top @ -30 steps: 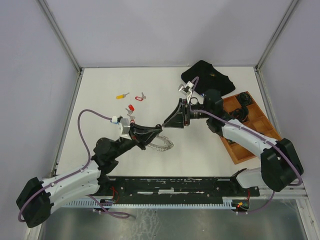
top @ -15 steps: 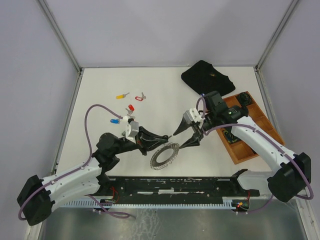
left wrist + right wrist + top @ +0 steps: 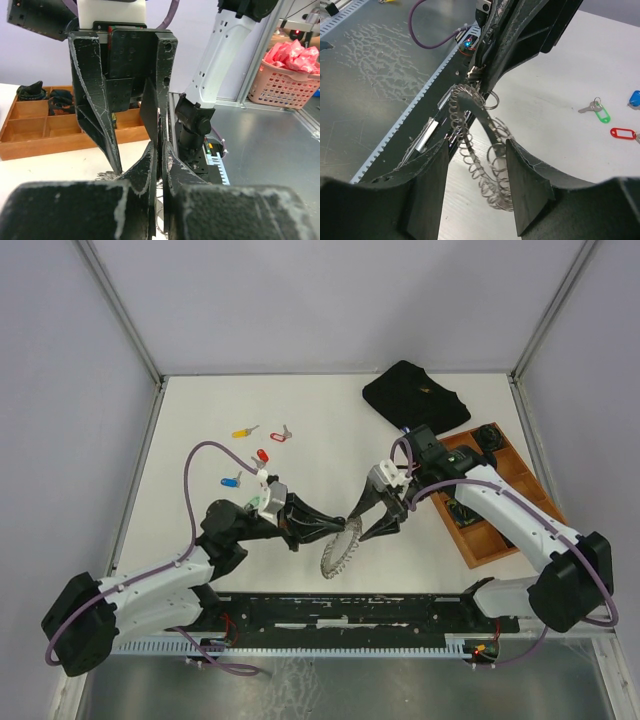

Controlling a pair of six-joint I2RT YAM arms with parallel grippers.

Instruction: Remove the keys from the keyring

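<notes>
Silvery keyring (image 3: 338,551) hangs pinched in left tool (image 3: 334,529), right tool (image 3: 359,525) spread.

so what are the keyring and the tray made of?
The keyring looks like bare silvery metal, probably steel: thin wire loops that glint. The tray looks like wood: matte orange-brown, with flat walls and dividers.

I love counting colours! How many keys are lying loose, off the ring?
5. Yellow key and another key lie farthest back; red key and blue key sit nearer; a green key shows best in the right wrist view. More may be hidden.
</notes>
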